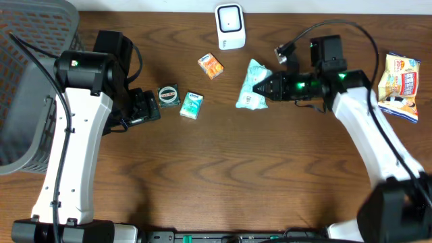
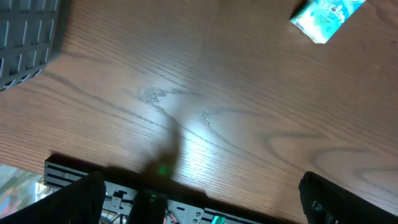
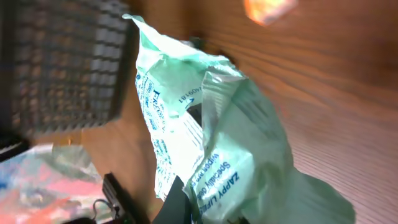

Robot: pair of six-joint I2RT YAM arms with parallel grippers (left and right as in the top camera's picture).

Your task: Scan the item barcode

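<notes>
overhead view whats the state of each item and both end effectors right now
right end effector, shut on the mint pouch
mint pouch, crumpled, gripped at its right edge
left end effector, open, holding nothing
scanner, standing upright, untouched
orange box, lying flat
square dark packet, lying flat
teal box, lying flat
snack bag, lying flat, untouched
</notes>
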